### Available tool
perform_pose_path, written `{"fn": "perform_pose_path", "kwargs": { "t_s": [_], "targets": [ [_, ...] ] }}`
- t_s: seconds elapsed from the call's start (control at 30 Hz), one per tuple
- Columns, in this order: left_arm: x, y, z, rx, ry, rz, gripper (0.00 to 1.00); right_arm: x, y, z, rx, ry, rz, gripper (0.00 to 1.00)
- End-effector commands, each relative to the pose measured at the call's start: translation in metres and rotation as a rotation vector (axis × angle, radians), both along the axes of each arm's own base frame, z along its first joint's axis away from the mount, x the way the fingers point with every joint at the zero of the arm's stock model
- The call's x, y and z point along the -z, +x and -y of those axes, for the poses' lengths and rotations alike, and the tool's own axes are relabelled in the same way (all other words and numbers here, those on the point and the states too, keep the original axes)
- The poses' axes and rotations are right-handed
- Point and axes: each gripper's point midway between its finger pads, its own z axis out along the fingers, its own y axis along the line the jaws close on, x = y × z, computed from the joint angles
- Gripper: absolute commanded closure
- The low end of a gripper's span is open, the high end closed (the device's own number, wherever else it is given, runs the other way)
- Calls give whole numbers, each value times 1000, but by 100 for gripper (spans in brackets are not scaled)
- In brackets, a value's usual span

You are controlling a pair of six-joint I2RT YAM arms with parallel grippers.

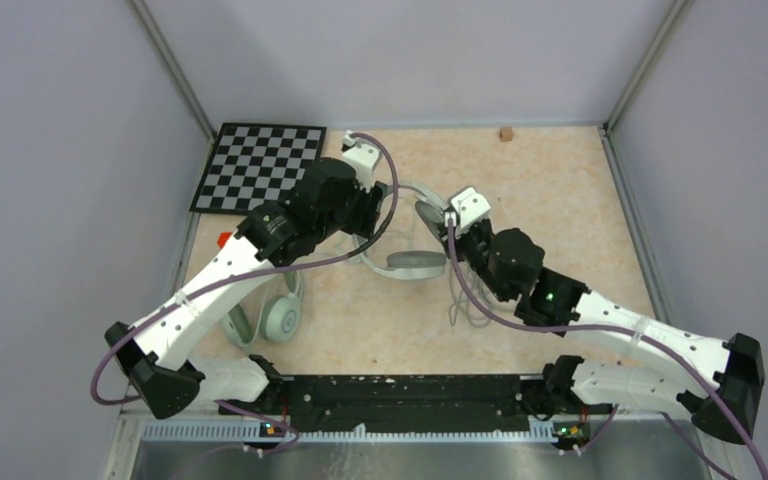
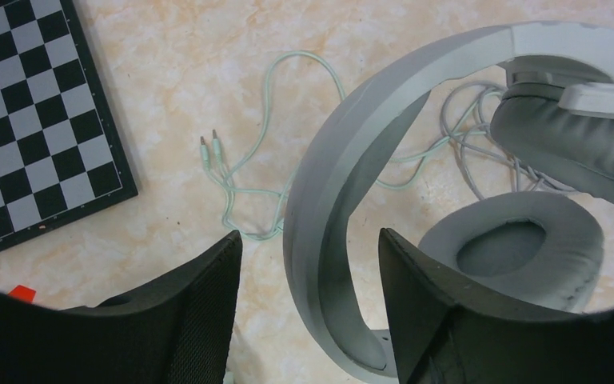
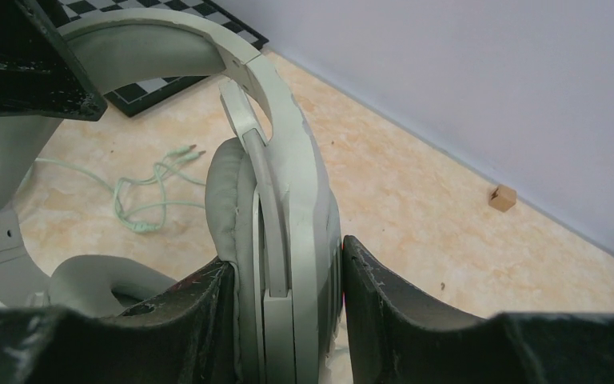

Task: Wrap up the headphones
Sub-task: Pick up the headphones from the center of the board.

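Mid-table, white headset (image 1: 405, 262), one cup clamped between the jaws of right gripper (image 3: 288, 256). Around its headband, left gripper (image 2: 310, 240), jaws apart, clear of the band on both sides. Behind the band on the table, green cable (image 2: 304, 54) and tangled grey cable (image 2: 468, 128). By the left arm, green headset (image 1: 280, 318), partly hidden under it. Far left, chessboard (image 1: 260, 165); at the far edge, small cube (image 1: 506, 133).
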Motion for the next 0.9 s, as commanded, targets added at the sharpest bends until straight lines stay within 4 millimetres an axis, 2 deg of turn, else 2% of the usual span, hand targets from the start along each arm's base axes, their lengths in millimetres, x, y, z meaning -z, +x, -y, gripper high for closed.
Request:
{"fn": "perform_pose_path", "kwargs": {
  "t_s": [0.0,0.1,0.17,0.4,0.53,0.63,0.73,0.87],
  "targets": [
    [-16,9,-1,-14,-25,78,36,-54,3,-5,30,186,42,95],
    [-9,9,-7,-46,-7,67,37,-51,5,-7,42,187,28,96],
    [-4,10,-9,-57,1,63,33,-49,5,-8,40,195,23,96],
    [-4,16,-10,-79,-28,62,31,-53,3,-9,27,227,26,98],
    [-7,18,-4,-54,-56,80,37,-53,2,-10,20,231,21,99],
    [1,18,-2,-49,-60,58,41,-55,1,-7,25,248,23,99],
    [7,17,0,-46,-58,42,47,-55,1,-6,30,254,21,100],
    [5,15,-2,-60,-70,40,56,-54,2,-4,44,259,19,99]
  ]
}}
